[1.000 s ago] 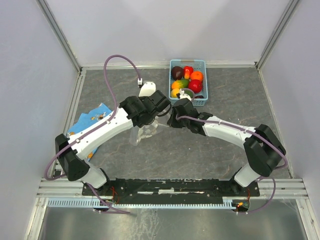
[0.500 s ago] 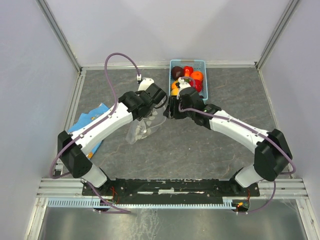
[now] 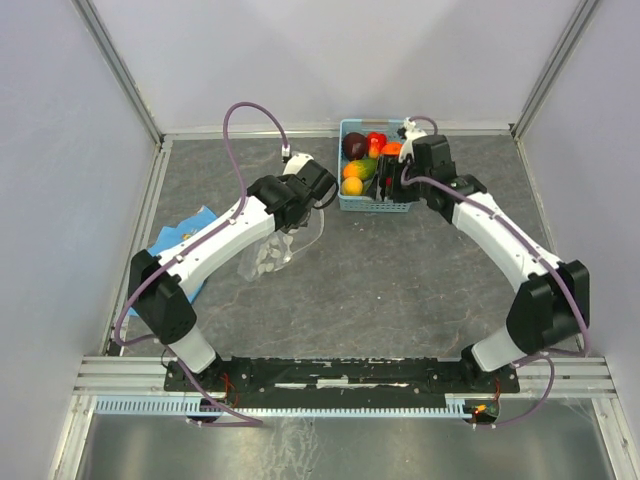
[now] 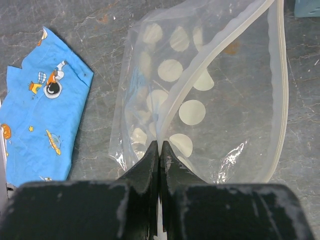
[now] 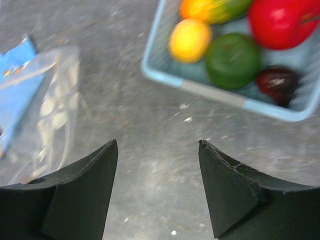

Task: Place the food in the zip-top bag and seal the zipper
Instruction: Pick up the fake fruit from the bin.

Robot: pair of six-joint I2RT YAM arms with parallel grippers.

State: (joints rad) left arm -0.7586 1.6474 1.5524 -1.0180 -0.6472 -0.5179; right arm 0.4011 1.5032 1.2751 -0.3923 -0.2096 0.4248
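Note:
The zip-top bag (image 4: 200,100) is clear with white oval spots and hangs open-mouthed above the table. My left gripper (image 4: 160,146) is shut on its whitish zipper (image 4: 186,85) strip; from above the left gripper (image 3: 300,218) holds the bag (image 3: 268,255) left of the basket. No food shows inside the bag. The food lies in the light-blue basket (image 5: 220,95): a yellow piece (image 5: 189,39), a green one (image 5: 232,60), a red one (image 5: 280,20) and a maroon one (image 5: 277,82). My right gripper (image 5: 157,142) is open and empty, hovering at the basket's near edge (image 3: 383,188).
A blue printed cloth (image 4: 40,115) lies on the grey table left of the bag (image 3: 178,240). The basket (image 3: 370,207) stands near the back wall. Metal frame rails run along both sides and the back of the table.
My right gripper has opened and swung from beside the bag's mouth back to the basket. The left arm has shifted the bag slightly left and away.

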